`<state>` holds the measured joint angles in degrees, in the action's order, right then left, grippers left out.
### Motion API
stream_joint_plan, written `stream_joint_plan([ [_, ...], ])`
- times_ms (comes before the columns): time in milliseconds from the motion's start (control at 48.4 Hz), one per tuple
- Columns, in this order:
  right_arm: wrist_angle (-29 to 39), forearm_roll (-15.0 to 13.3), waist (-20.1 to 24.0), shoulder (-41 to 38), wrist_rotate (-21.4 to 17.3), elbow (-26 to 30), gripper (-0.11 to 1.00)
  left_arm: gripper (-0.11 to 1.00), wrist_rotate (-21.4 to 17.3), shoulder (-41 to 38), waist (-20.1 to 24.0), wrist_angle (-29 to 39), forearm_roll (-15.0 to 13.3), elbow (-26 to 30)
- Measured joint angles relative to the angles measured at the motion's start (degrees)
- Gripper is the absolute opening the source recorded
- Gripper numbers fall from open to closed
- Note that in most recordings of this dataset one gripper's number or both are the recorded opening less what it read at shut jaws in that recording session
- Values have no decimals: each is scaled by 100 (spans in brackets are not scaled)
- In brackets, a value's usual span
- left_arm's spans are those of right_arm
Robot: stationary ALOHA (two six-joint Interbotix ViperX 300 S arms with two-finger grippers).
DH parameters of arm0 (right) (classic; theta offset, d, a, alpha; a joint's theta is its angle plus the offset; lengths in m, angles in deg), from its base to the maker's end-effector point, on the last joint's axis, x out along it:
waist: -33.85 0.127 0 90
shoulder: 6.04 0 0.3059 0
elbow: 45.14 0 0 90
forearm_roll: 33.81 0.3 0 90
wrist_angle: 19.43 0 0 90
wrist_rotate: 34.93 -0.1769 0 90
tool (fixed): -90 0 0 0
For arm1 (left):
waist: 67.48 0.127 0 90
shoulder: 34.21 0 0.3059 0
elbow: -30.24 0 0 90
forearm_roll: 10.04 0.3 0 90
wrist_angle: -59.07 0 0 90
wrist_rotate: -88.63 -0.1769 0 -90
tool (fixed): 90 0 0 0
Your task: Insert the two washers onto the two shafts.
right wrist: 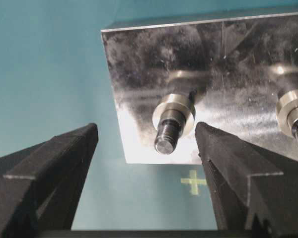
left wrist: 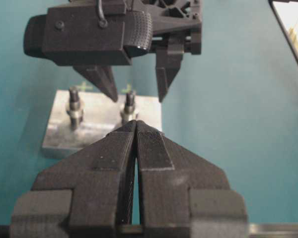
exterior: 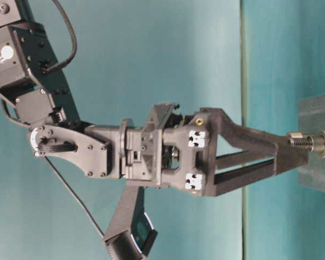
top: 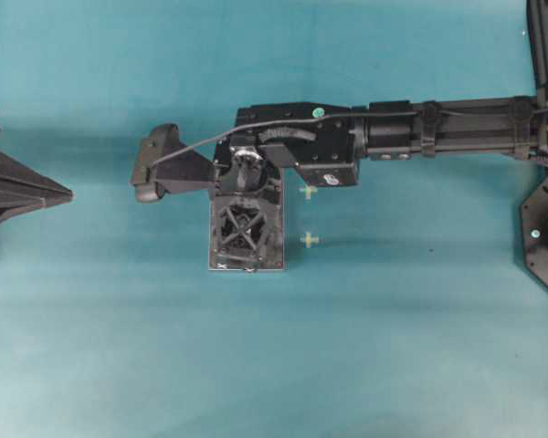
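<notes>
Hovering above the metal plate (right wrist: 228,74), the right gripper (right wrist: 146,144) is held with its jaws spread wide, nothing between them. A washer (right wrist: 175,111) is seated on the threaded shaft (right wrist: 166,136) directly below. The left gripper (left wrist: 135,130) is kept pressed together, well apart from the plate.

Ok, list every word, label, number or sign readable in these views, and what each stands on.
No readable words or numbers anywhere.
Yellow "+" marks: on the teal table, two beside the metal plate.
Black-and-white coded squares: two on the right claw housing, patterns only, no text.
Green round sticker on the right arm: too small to read.
</notes>
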<state>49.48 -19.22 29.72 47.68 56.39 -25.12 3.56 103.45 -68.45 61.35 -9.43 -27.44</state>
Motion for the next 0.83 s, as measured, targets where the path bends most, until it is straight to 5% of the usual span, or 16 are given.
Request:
stream_joint_plan([
  [351, 149, 0, -237, 70, -9, 0, 84, 0, 0, 0, 0, 0, 9, 0],
  [826, 193, -114, -246, 1494, -9, -466, 79, 0, 18, 9, 0, 0, 9, 0],
])
